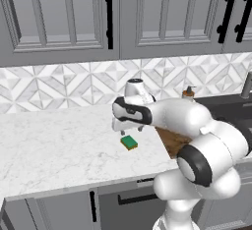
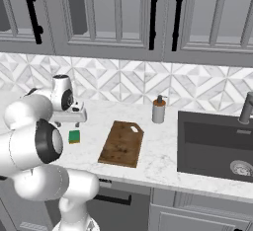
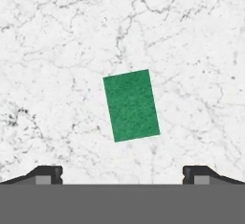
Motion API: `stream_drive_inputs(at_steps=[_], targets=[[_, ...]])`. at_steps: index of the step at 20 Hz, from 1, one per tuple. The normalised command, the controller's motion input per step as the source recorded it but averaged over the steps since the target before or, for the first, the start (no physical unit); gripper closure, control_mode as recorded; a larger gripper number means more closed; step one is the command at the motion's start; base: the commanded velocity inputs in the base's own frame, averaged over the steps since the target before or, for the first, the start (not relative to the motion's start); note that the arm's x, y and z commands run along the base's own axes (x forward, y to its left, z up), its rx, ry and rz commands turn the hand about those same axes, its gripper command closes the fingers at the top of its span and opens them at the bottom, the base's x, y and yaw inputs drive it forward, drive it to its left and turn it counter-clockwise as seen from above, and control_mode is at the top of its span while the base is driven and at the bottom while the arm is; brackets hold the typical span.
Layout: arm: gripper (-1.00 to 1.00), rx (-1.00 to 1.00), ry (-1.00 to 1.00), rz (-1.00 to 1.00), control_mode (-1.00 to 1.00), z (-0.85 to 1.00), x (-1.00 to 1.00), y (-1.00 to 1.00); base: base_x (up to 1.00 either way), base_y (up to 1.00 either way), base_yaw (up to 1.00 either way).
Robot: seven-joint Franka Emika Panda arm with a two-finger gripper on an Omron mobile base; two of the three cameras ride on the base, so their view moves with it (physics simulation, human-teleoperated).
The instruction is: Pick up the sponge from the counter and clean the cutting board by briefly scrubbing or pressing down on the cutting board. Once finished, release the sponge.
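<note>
The sponge (image 3: 131,105) lies green side up on the bench (image 1: 54,140), just left of the board (image 2: 122,143) and apart from it. The tool (image 3: 122,174) hangs above the sponge, jaws wide, holding nothing. A soap bottle (image 2: 158,109) stands beyond the board.

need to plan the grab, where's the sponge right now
The sponge lies flat on the counter, left of the cutting board in the right base view, beneath the open claw.
</note>
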Motion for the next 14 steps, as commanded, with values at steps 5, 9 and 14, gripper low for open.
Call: stream_drive_inputs(at_steps=[5, 9, 14], targets=[[-1.0, 0.0, 0.09, 0.05, -1.0, -0.12, 0.27, -0.02, 0.0, 0.0, 0.0], [-1.0, 0.0, 0.04, 0.02, -1.0, -0.28, 0.27, 0.0, 0.0, 0.0, 0.0], [-1.0, 0.0, 0.0, 0.0, -1.0, -0.48, 0.1, 0.0, 0.0, 0.0, 0.0]])
